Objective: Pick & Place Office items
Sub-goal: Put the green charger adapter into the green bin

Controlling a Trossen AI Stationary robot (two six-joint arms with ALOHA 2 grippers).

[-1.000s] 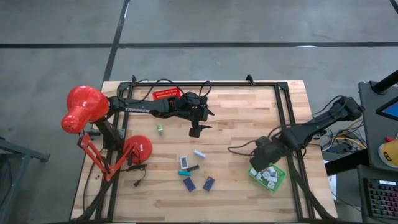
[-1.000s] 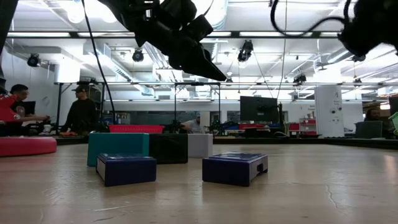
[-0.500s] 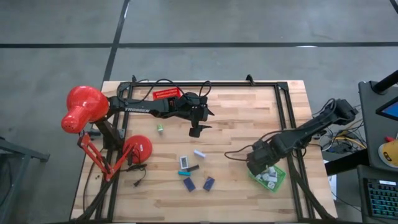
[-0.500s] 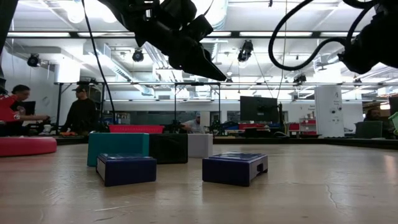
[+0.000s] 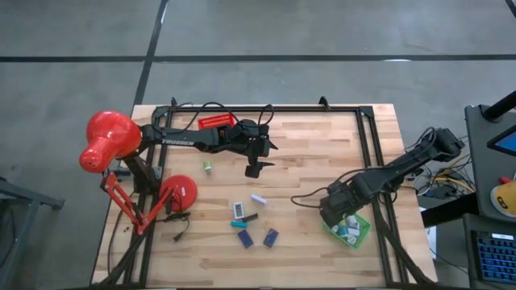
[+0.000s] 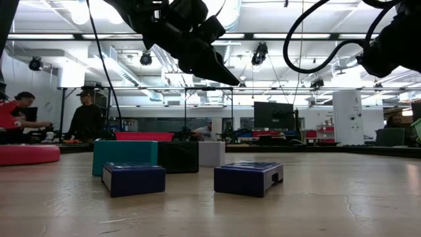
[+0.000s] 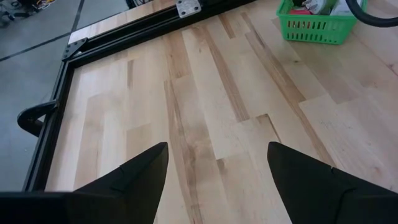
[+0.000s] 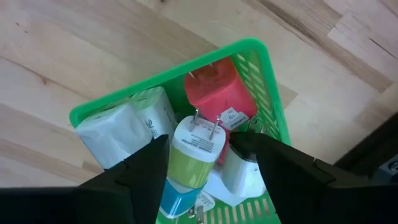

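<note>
Several small office items lie on the wooden table in the high view: a teal block (image 5: 239, 210), a white-rimmed block, a white piece (image 5: 258, 198), two navy blocks (image 5: 245, 238) (image 5: 271, 237) and a tiny green piece (image 5: 207, 167). My right gripper (image 8: 201, 140) hangs open, pointing down into the green tray (image 8: 267, 68). In the tray lie white plugs, a pink plug (image 8: 214, 90) and a lime-and-white plug (image 8: 198, 155). The lime plug lies between my fingers, prongs up, resting on the others. My left gripper (image 7: 216, 149) hovers open above bare table at mid-table.
A big red desk lamp (image 5: 109, 141) with its round base (image 5: 179, 193) stands at the table's left. A red tray (image 5: 216, 122) sits at the far edge. A black frame (image 5: 367, 153) borders the table. Bare wood lies between the two arms.
My right gripper has come down and a little toward the table's left, closer over the green tray. The left arm and the items on the table have kept still.
</note>
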